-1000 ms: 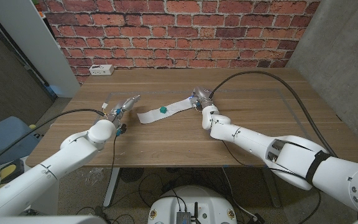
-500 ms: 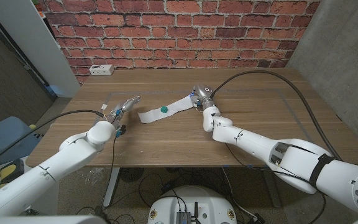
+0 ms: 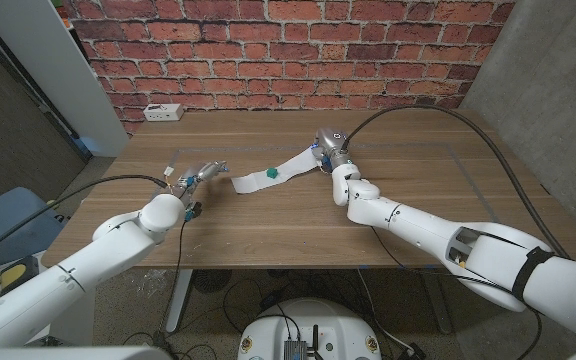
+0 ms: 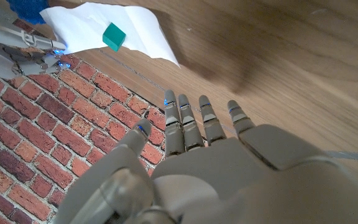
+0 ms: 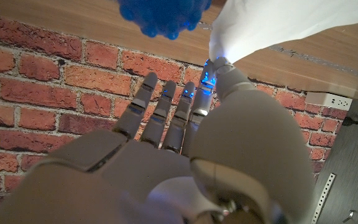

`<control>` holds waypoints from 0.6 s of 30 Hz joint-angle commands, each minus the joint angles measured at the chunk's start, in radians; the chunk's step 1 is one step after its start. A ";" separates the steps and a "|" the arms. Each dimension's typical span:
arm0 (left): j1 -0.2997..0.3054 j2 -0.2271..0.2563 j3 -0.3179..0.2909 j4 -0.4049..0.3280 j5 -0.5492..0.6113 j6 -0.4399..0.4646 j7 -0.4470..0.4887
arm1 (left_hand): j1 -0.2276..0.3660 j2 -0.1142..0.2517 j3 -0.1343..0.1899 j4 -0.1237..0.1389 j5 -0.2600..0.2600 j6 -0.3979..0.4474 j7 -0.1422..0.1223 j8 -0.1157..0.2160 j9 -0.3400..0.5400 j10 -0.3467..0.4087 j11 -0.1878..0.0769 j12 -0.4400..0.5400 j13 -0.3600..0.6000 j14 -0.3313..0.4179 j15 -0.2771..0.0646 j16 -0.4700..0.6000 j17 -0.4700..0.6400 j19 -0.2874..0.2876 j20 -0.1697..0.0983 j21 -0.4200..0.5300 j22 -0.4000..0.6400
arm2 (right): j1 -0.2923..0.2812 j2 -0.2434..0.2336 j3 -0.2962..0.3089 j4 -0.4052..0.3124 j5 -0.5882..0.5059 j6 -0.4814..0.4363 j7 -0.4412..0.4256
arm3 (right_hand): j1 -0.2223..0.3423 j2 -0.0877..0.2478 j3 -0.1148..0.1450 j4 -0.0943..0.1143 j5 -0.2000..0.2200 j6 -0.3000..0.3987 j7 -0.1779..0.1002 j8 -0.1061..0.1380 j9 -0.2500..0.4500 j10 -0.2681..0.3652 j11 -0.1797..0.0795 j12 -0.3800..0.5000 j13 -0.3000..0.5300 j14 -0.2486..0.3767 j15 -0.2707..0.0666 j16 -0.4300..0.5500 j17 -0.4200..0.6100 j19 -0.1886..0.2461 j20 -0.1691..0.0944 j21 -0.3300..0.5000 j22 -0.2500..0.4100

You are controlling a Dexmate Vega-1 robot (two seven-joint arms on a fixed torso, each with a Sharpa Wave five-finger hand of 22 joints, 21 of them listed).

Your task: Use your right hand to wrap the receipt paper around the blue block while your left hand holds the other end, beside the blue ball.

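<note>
Left hand (image 3: 200, 174): arm reaches in low from the left, fingers straight and spread, holding nothing, just short of the paper's near end.
Paper (image 3: 273, 173): white strip lying slantwise mid-table.
Block (image 3: 271, 173): small teal cube on the paper.
Ball (image 5: 162, 15): blue, beside the right fingertips.
Right hand (image 3: 327, 146): arm stretched forward, thumb and finger pinching the paper's far end.

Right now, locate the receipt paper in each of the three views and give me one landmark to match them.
Head view: the receipt paper lies mid-table, its far end at the right hand.
Left wrist view: paper near the top edge, beyond the left hand.
Right wrist view: paper at the upper right corner, meeting the right hand's fingertips.
Shared landmark: the small teal block on the paper in head and left wrist views.
</note>
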 commanded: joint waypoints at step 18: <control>-0.276 0.075 0.320 -0.173 0.307 0.473 -0.190 | 0.128 0.049 0.118 -0.014 0.017 -0.153 -0.073 -0.040 0.005 -0.135 -0.053 -0.043 0.006 -0.238 -0.052 -0.037 0.006 -0.117 -0.023 -0.026 0.011 | -0.021 -0.060 0.008 -0.154 -0.108 0.028 0.120 | 0.012 -0.003 0.030 0.005 -0.014 0.010 0.006 0.019 0.010 0.051 0.002 0.003 0.000 0.076 -0.147 0.006 -0.002 0.043 -0.006 0.017 0.003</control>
